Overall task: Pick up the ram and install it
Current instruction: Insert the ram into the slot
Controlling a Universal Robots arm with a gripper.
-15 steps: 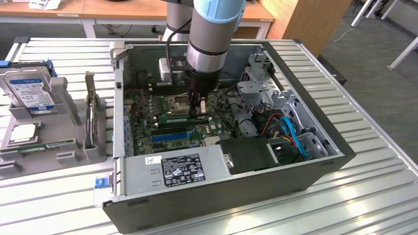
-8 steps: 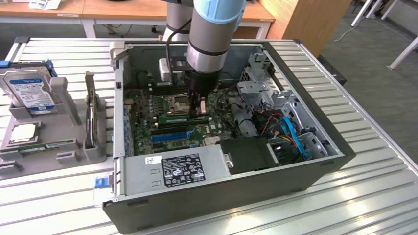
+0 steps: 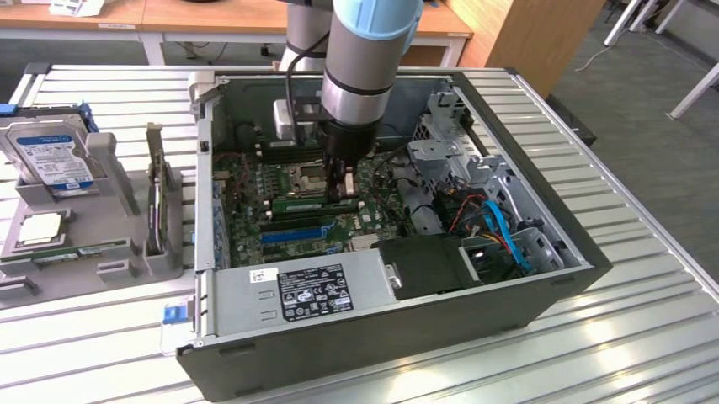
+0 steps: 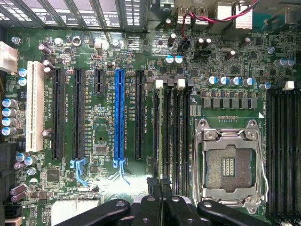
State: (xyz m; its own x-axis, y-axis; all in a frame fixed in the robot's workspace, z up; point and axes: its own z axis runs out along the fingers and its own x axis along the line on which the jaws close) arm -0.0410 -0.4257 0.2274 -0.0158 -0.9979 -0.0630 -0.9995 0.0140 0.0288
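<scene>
The ram (image 3: 301, 203) is a narrow green stick standing on edge over the motherboard's (image 3: 249, 198) memory slots, beside the empty CPU socket (image 4: 229, 165). In the wrist view the ram (image 4: 159, 136) shows edge-on as a thin line along the outermost black memory slot. My gripper (image 3: 343, 192) reaches down into the open computer case from above and is shut on one end of the stick. In the wrist view the gripper (image 4: 158, 184) has its black fingertips (image 4: 151, 182) close together on either side of the stick's top edge. I cannot tell whether the stick is seated in the slot.
A blue expansion slot (image 4: 119, 117) and several black ones lie beside the memory slots. The power supply (image 3: 303, 290) and cables (image 3: 500, 227) crowd the near side of the case. A grey fixture (image 3: 90, 269) at the exterior view's left holds a hard drive (image 3: 50, 156), a processor (image 3: 39, 229) and an upright card (image 3: 157, 189).
</scene>
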